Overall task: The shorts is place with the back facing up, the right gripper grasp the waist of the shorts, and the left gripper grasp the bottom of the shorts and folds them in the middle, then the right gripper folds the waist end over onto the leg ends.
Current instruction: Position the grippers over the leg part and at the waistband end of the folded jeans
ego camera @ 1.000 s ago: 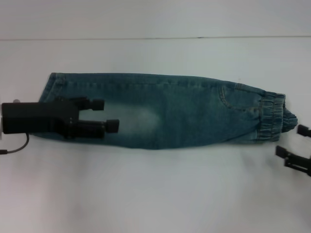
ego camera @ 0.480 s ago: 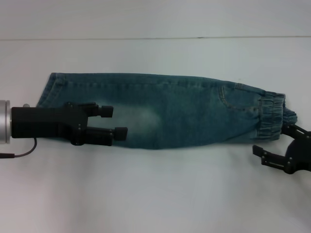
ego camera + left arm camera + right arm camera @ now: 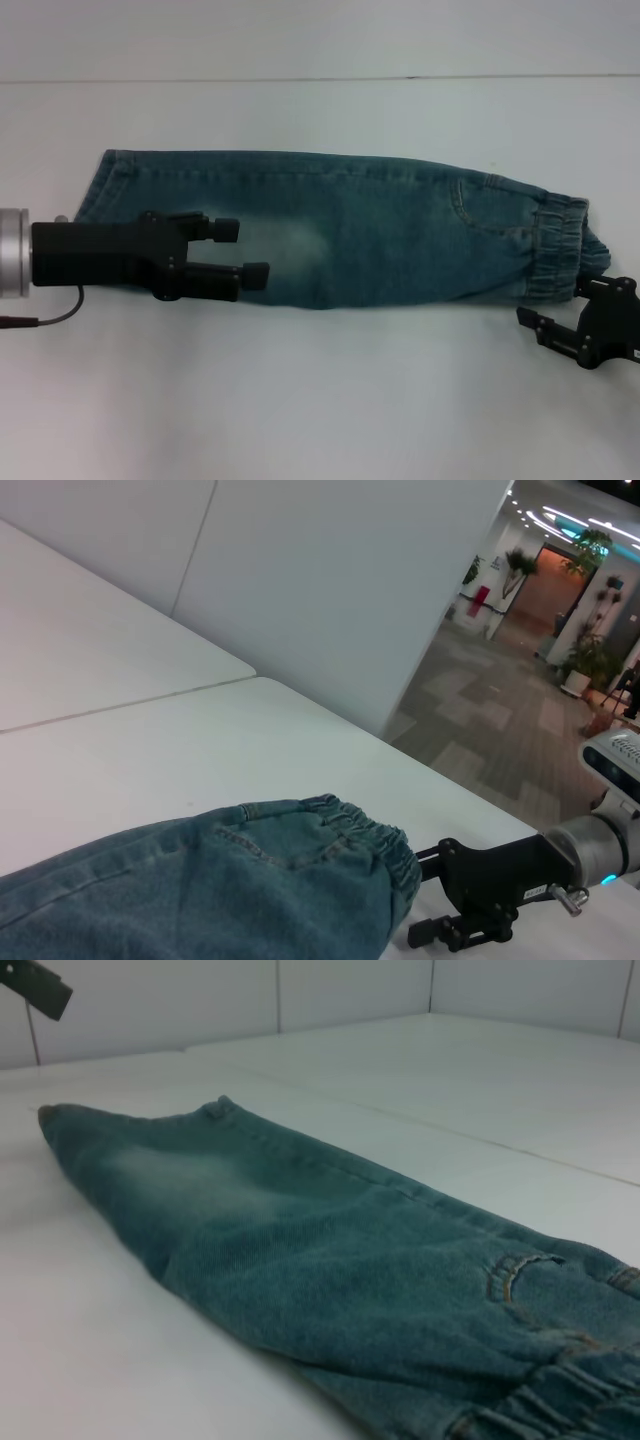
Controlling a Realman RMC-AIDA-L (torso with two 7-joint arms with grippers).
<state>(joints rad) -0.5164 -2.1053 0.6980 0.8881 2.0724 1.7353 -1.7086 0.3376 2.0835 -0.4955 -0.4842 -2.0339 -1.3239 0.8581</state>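
The shorts (image 3: 350, 235) lie folded lengthwise into one long denim strip across the white table (image 3: 320, 400). The elastic waist (image 3: 560, 250) is at the right and the leg ends (image 3: 100, 185) at the left. My left gripper (image 3: 242, 250) hovers over the leg half, open, with nothing between its fingers. My right gripper (image 3: 553, 300) sits at the waist's near corner, open, holding no cloth. The left wrist view shows the waist (image 3: 360, 840) with the right gripper (image 3: 425, 895) beside it, jaws apart. The right wrist view shows the shorts (image 3: 330, 1260) from the waist end.
A seam (image 3: 320, 78) runs across the table behind the shorts. A thin black cable (image 3: 40, 315) hangs below my left wrist. Bare white table lies in front of and behind the shorts. Beyond the table edge, the left wrist view shows an open hallway (image 3: 500, 720).
My left gripper has slid rightward over the shorts. My right gripper has come in from the right edge to the waist's near corner.
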